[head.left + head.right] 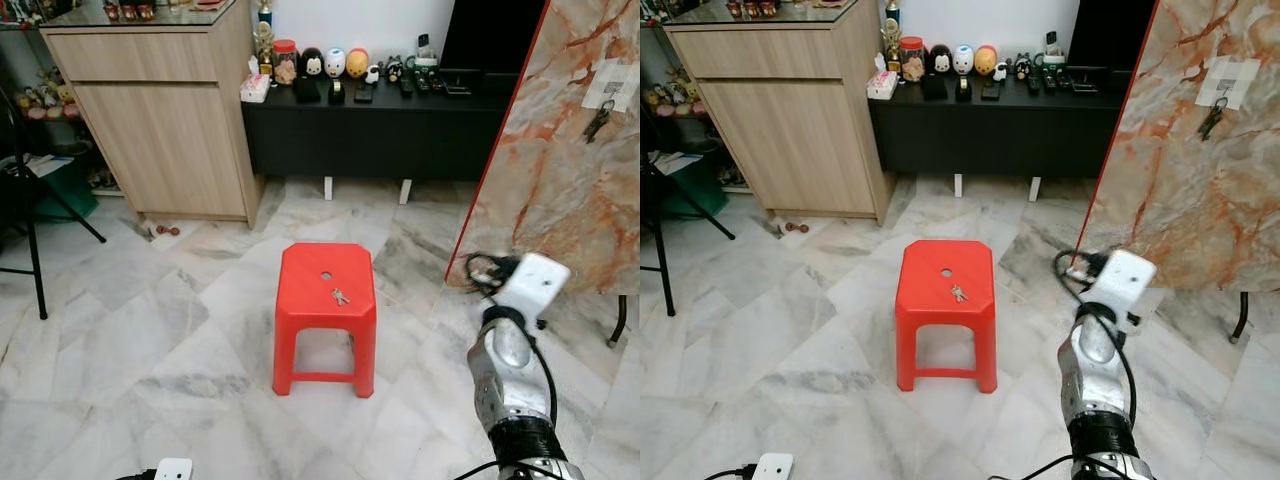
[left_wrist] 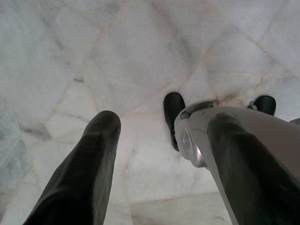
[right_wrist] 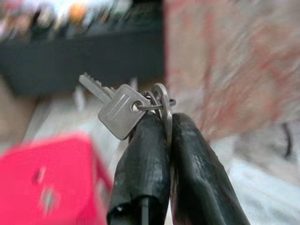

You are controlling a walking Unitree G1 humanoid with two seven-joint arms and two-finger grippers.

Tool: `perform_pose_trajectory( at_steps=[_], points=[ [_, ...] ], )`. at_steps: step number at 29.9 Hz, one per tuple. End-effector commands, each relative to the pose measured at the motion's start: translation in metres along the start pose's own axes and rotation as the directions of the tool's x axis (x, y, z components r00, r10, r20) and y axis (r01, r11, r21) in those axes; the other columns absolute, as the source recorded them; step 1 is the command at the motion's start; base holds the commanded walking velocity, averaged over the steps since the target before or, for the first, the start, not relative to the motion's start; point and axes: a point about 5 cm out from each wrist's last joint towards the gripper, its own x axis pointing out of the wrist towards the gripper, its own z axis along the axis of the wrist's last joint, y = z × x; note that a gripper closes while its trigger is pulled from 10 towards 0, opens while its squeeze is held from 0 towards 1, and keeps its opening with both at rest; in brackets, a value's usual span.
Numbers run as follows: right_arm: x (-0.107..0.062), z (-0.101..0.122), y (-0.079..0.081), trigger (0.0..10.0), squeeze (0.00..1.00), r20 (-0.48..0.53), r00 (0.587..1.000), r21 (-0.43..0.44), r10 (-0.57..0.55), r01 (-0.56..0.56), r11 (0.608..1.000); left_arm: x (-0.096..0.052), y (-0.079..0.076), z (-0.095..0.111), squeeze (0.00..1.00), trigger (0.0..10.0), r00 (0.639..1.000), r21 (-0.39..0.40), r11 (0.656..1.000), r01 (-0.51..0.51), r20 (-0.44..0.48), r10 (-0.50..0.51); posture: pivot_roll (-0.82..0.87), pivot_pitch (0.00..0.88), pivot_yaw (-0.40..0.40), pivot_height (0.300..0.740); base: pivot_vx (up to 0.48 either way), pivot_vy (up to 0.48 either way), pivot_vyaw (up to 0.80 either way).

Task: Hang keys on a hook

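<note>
While the right claw [image 3: 161,123] pinches a key ring, its silver keys [image 3: 118,108] fan outward past the fingertips toward the black cabinet [image 1: 380,130] (blurred); the left claw [image 2: 159,140] hangs spread over marble floor [image 2: 117,56].

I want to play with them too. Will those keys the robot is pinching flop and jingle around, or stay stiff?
Probably floppy: the keys hang loosely on a thin ring, and the right gripper pinches just one of them. Each key looks like stiff flat metal, so it shouldn't bend. They look small and light, yet the smooth metal might slip if the fingers loosen.
</note>
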Motion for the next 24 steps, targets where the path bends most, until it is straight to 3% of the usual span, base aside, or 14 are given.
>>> perform_pose_trajectory(
  at_steps=[1,3,7,24],
  points=[
    [-0.001,-0.003,0.0,10.0,0.0,-0.018,0.999,-0.045,0.028,-0.028,0.999,-0.001,-0.002,-0.007,0.0,10.0,1.0,0.012,1.0,0.002,-0.021,-0.002,0.02,0.0,-0.046,0.74,0.0,0.0,0.0],
    [0.0,0.001,0.002,10.0,0.0,-0.003,0.998,-0.088,0.056,-0.056,0.995,-0.001,-0.002,-0.008,0.0,10.0,1.0,0.01,1.0,0.001,-0.022,-0.001,0.02,0.0,-0.047,0.74,0.0,0.0,0.0],
    [0.0,0.011,0.02,10.0,0.0,0.006,0.973,-0.141,0.232,-0.229,0.963,-0.001,-0.002,-0.008,0.0,10.0,1.0,0.011,1.0,0.003,-0.024,-0.003,0.02,0.0,-0.048,0.74,0.0,0.0,0.0],
    [0.005,0.019,0.018,10.0,0.0,0.019,0.971,-0.111,0.24,-0.237,0.965,-0.001,-0.002,-0.007,0.0,10.0,1.0,0.008,1.0,0.003,-0.018,-0.003,0.02,0.0,-0.052,0.74,0.0,0.0,0.0]
  ],
)
